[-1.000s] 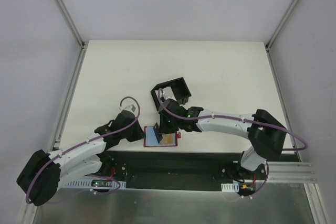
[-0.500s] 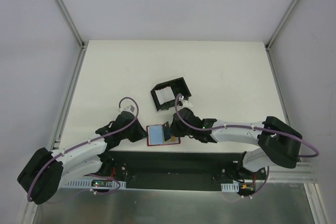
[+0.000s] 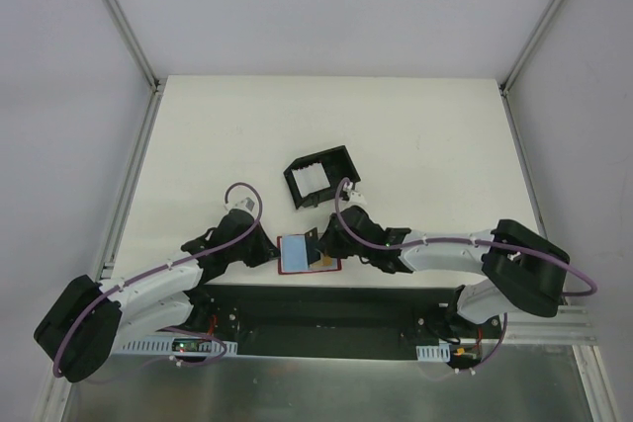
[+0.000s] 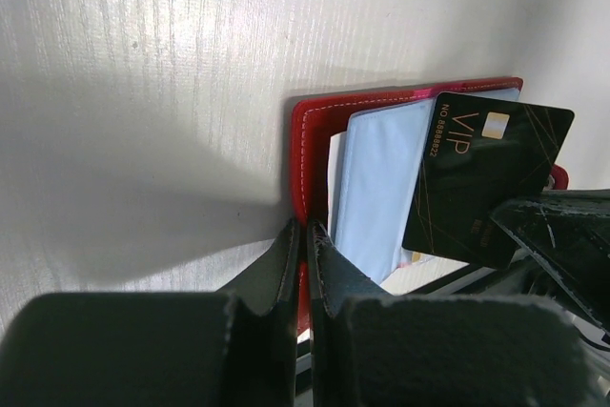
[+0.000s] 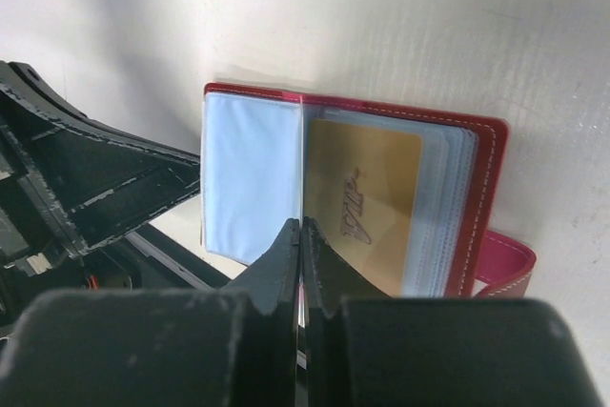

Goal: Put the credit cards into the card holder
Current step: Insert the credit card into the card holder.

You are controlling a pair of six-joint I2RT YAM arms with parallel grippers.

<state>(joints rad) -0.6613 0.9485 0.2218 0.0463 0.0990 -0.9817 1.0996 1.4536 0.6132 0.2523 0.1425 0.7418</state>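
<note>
The card holder (image 3: pixel 293 254) is a red wallet lying open at the table's near edge, pale blue sleeves up. My left gripper (image 3: pixel 269 252) is shut on its left red cover (image 4: pixel 303 140), and red shows between the fingertips of that gripper (image 4: pixel 307 226). My right gripper (image 3: pixel 318 246) is shut on a black credit card (image 4: pixel 486 178) with gold VIP lettering, held tilted over the sleeves. In the right wrist view that card is edge-on between the jaws of the gripper (image 5: pixel 301 224). A gold card (image 5: pixel 362 202) sits inside a sleeve of the card holder (image 5: pixel 488 169).
A black open-sided box (image 3: pixel 321 175) stands just beyond the wallet, with something pale inside it. The black base strip (image 3: pixel 326 308) runs directly below the table's near edge. Metal frame posts (image 3: pixel 134 195) line both sides of the white table (image 3: pixel 415 135).
The right arm has moved only slightly and now holds the card over the wallet's right half. The left arm and the wallet have barely moved.
</note>
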